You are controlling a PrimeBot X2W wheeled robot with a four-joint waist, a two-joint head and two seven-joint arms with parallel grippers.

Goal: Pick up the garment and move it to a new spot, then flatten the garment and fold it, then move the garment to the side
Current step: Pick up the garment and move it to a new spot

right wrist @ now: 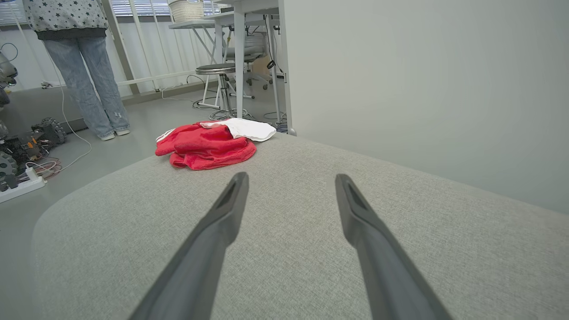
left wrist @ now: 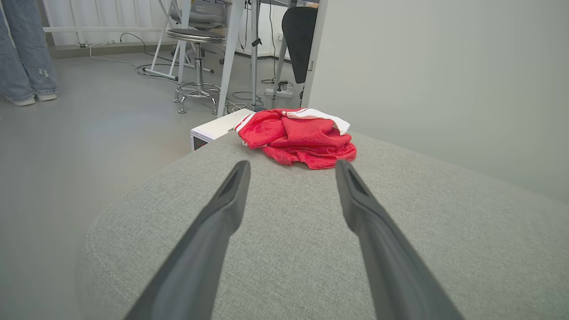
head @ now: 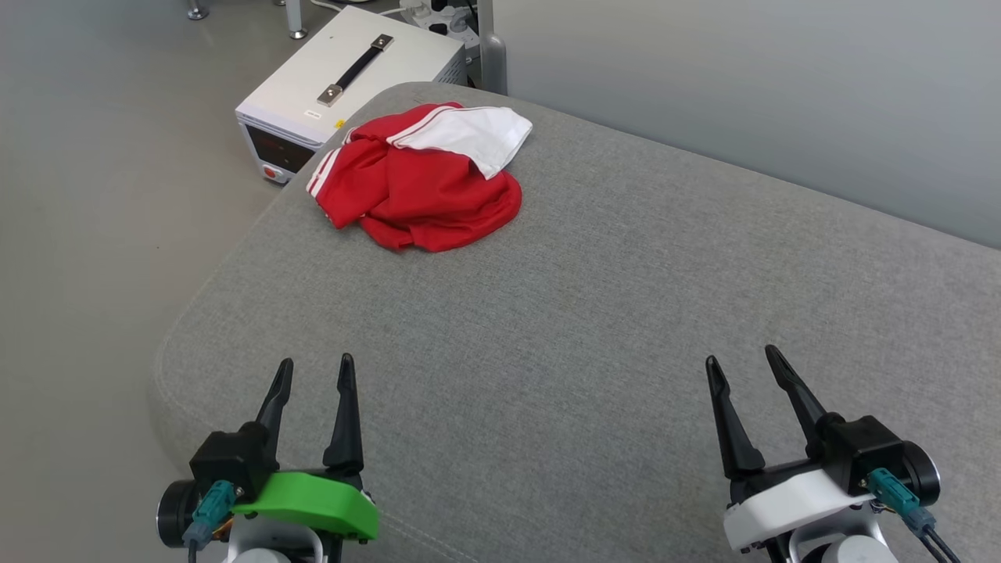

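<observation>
Head view: A grey upholstered pad (head: 586,313) is filling most of the field, with a pale wall (head: 743,78) running behind it and grey floor (head: 94,195) lying to its left. A white instrument box (head: 352,78) with a black carry handle is standing on the floor just beyond the pad's far left corner. Nothing is lying between the claws and the garment. The left claw (head: 316,361) and the right claw (head: 741,356) are hovering over the near edge, fingers spread apart, holding and touching nothing. The garment (head: 414,188) is lying crumpled at the far left corner of the pad, red with a white sleeve folded on top and striped trim showing.

Left wrist view: A stool (left wrist: 195,38), desk legs, floor cables and a person's jeans-clad legs (left wrist: 26,53) are showing behind the pad. The left claw (left wrist: 292,163) is pointing at the garment (left wrist: 302,140) with its fingers wide apart and empty.

Right wrist view: A standing person (right wrist: 84,66), a power strip (right wrist: 18,186) and a white basket (right wrist: 186,10) are showing in the background. The right claw (right wrist: 291,175) is standing apart and empty. The garment (right wrist: 204,149) is resting ahead and to the left, well apart from the fingers, bunched in a low heap.
</observation>
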